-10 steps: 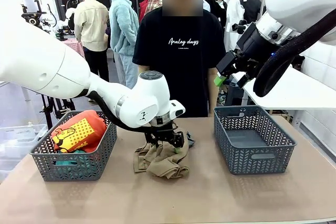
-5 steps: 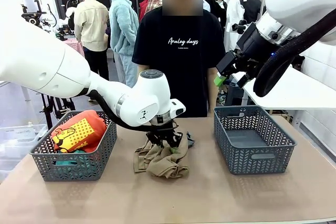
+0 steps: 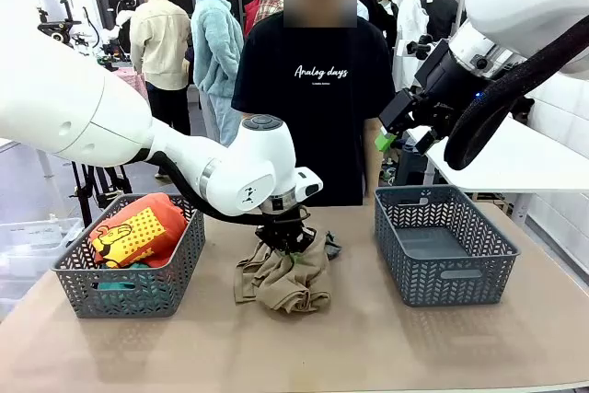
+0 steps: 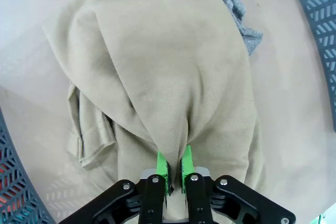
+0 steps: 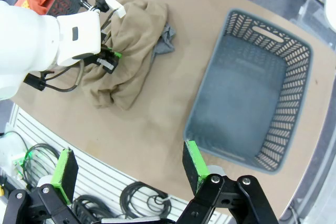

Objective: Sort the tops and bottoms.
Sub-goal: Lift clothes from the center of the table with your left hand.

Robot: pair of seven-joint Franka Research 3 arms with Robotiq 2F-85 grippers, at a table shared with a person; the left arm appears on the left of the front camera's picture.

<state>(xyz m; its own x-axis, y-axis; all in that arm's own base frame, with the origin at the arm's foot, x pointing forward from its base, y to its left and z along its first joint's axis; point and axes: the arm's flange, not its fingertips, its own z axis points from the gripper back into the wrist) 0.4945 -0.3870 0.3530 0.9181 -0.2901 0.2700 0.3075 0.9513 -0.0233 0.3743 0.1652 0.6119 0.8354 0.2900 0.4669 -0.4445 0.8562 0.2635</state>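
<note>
Left basket [image 3: 138,296] and right basket [image 3: 451,287] (grey lattice) sit on the table [image 3: 368,347]; a person [image 3: 313,117] stands beyond.

Left arm comes in low from the left side, wrist bent straight down, and the left gripper [image 4: 175,157] is pinched tight on a fold of the tan khaki garment [image 4: 173,77]. Right arm's parked up high, right gripper [image 5: 127,162] with its jaws spread wide.

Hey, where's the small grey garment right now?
In the front view, the heather grey garment peeks out at the far right edge of the tan khaki garment, mid-table between the left basket and the right basket.
</note>
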